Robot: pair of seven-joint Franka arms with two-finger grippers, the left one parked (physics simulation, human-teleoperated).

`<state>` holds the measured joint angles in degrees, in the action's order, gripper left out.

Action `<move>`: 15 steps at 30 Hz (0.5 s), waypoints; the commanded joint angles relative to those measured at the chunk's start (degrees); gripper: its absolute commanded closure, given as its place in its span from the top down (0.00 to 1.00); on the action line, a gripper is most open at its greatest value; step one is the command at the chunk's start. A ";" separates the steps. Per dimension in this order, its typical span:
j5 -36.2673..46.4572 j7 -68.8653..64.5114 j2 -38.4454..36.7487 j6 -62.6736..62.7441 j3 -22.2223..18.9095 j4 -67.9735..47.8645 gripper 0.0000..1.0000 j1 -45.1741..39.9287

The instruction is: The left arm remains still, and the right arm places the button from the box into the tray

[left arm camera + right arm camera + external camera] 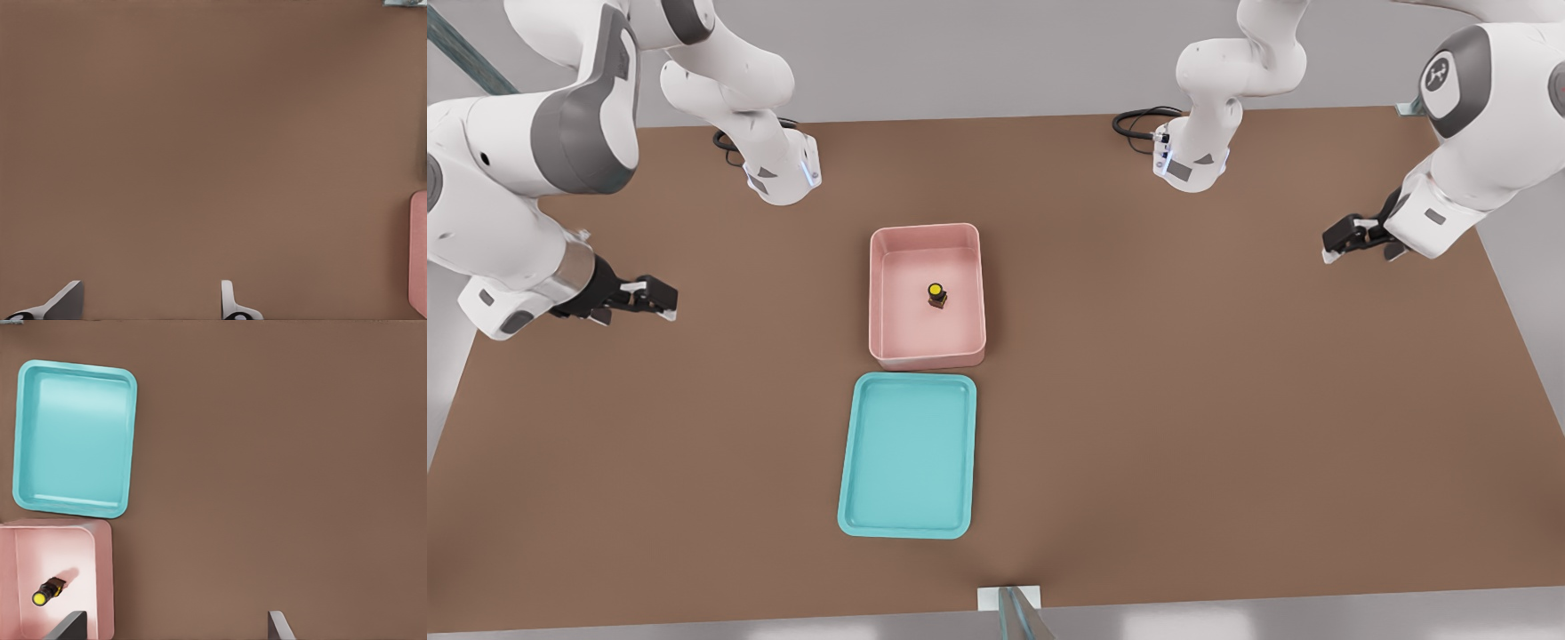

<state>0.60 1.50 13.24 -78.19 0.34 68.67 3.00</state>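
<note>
The button [936, 294] stood upright on the floor of the pink box [885, 293], near its middle, yellow cap up. You had the teal tray [863, 462] just beside the box, nearer the camera. Your right arm's gripper [1347, 242] hung well off to the front view's left above the table [1183, 400], jaws wide apart, holding nothing.

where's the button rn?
The button sits inside the pink box, just behind the tray; the gripper hangs open at front view's left.
</note>
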 commanded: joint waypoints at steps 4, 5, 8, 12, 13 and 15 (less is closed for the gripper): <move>-1.90 4.98 0.21 0.06 0.62 5.06 1.00 15.43; -5.08 13.61 2.67 -0.38 0.54 4.98 1.00 24.42; 0.02 24.24 5.92 -1.70 5.19 2.08 1.00 34.00; -8.68 58.26 3.82 -39.38 12.14 33.96 1.00 40.33; -8.68 58.09 0.22 -51.17 11.35 45.22 1.00 40.25; -8.33 60.46 -0.49 -63.66 10.12 56.39 1.00 40.60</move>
<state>-5.92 22.44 13.37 -111.13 10.29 120.21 43.88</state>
